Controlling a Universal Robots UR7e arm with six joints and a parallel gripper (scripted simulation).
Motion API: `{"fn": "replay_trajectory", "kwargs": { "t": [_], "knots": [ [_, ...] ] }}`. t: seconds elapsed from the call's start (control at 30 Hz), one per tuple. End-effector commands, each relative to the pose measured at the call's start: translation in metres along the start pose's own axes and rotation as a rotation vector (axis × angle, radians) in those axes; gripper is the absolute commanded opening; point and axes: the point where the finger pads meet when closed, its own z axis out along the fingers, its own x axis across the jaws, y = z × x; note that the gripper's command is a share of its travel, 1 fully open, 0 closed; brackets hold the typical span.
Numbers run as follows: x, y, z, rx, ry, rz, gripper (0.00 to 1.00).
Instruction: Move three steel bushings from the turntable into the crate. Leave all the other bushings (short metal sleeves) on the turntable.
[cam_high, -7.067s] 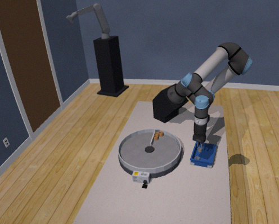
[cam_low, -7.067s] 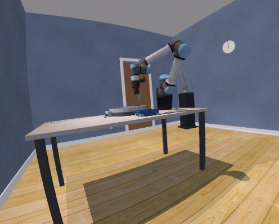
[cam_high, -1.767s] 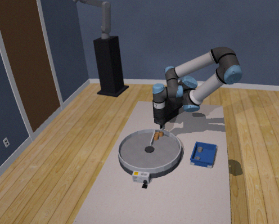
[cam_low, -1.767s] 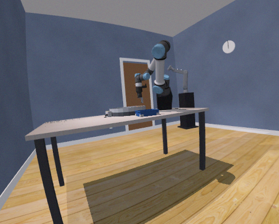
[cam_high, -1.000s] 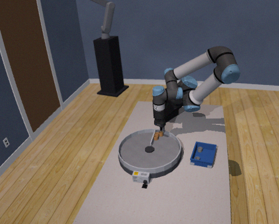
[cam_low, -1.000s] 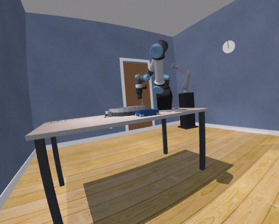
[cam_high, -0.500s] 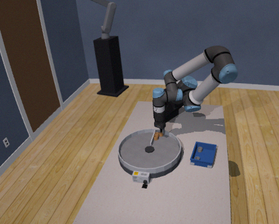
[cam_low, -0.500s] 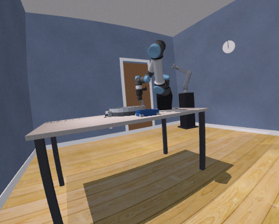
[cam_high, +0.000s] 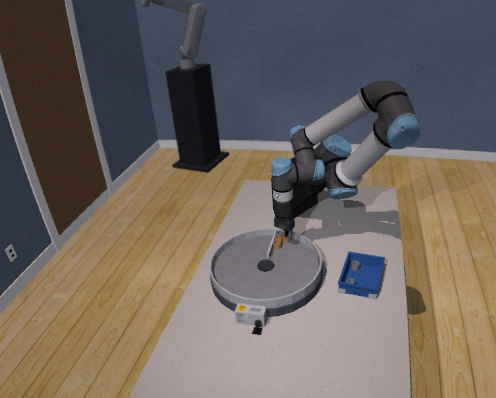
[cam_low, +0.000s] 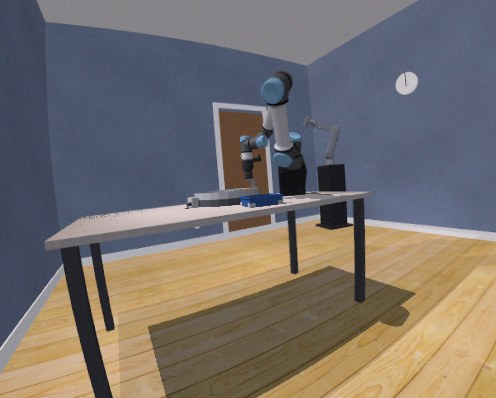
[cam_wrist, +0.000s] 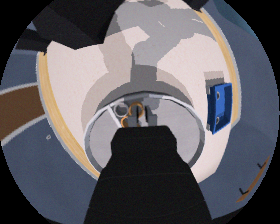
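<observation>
Top view: arm reaches down over far rim of turntable (cam_high: 227, 290), jaws of the gripper (cam_high: 283, 233) part-closed and standing just above the bushings. Nothing seen clamped between them; gap set narrow, holding nothing. Orange-brown bushing (cam_high: 277, 243) sits on the disc directly under the jaws, near the far rim, beside a thin pale divider bar (cam_high: 270, 246) running toward the dark hub (cam_high: 265, 266). Blue crate (cam_high: 378, 272) on tabletop (cam_high: 320, 350) to the right of turntable, apart from it; two grey steel bushings (cam_high: 356, 265) inside. Small white control box (cam_high: 250, 315) at turntable's near edge.

Exterior view: tabletop on dark legs, turntable and crate side by side at far end, gripper pointing straight down over turntable. Bushings too small to resolve.

Wrist view: gripper body fills lower centre. Beyond it, an orange ring-shaped bushing and a grey one next to it on the disc, close to jaw tips. Crate at right, well apart.
</observation>
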Motion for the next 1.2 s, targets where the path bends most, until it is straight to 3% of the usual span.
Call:
{"fn": "replay_trajectory", "kwargs": {
  "t": [0.0, 1.17],
  "knots": [
    [0.0, 0.0, 0.0, -0.001, -0.001, 0.0, 0.4],
    [0.0, 0.0, 0.014, -0.001, -0.001, 0.0, 0.4]
  ]
}}
